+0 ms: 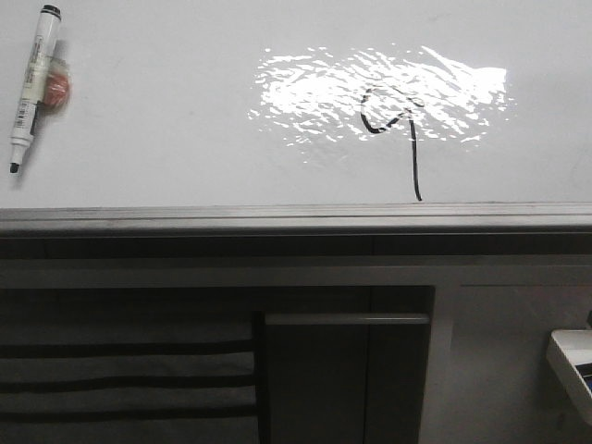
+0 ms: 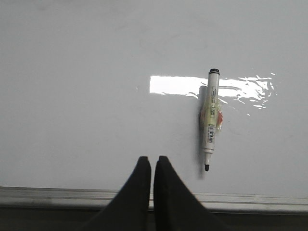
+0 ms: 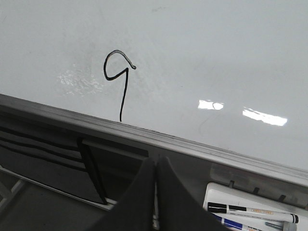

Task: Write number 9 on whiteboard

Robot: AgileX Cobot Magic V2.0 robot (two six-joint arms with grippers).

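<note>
Judging from the finished stroke, seems done: the number 9 (image 1: pixel 393 129) stands in black on the whiteboard (image 1: pixel 166 120), right of centre in the front view, loop inside the glare patch, tail reaching down almost to the grey edge strip (image 1: pixel 277 217). Lying uncapped at upper left, touching no pincer, the marker (image 1: pixel 32 88); label with barcode, print too small to read. Left pincer (image 2: pixel 152 166) closed on nothing, right pincer (image 3: pixel 155 168) likewise closed and empty. Probably nothing left except perhaps capping. Visible at lower right of the right wrist view, a tray with more markers (image 3: pixel 250 209), writing unreadable.
</note>
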